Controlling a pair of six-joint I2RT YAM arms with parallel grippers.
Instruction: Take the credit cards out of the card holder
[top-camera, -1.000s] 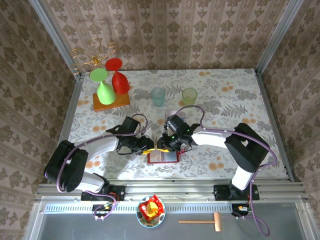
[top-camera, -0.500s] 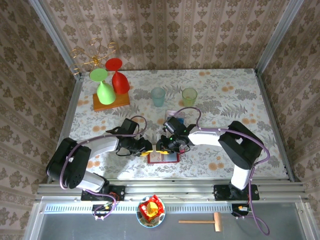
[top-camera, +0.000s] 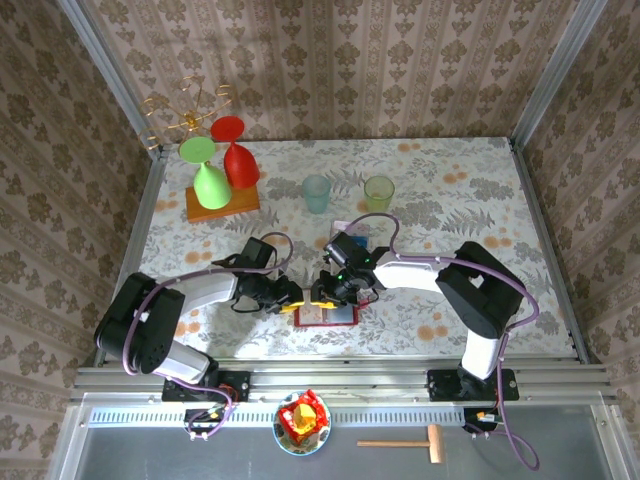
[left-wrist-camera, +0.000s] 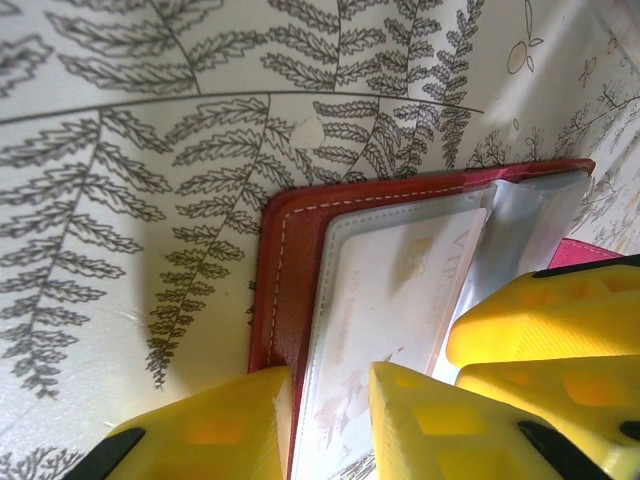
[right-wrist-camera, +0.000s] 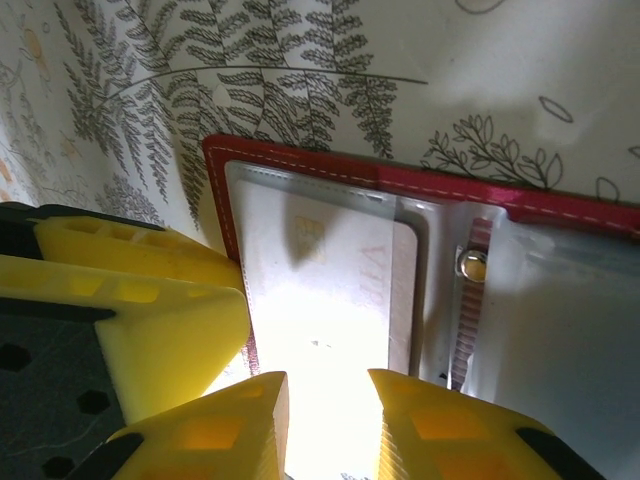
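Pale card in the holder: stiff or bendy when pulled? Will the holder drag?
Pale card looks flat and straight-edged, so probably stiff enough to slide out. The card holder is thin with glossy clear pockets; likely light and may drag along unless pinned.

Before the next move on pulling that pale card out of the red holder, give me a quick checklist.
1. Red folding card holder lying open: ok.
2. Pale plastic card free of its clear pocket: not ok, it sits inside.
3. Left tool over the holder's red edge: ok.
4. Right tool astride the card's end: ok.
5. Either tool actually pinching: cannot tell.
6. Tools clear of each other: cannot tell, fingers very close.
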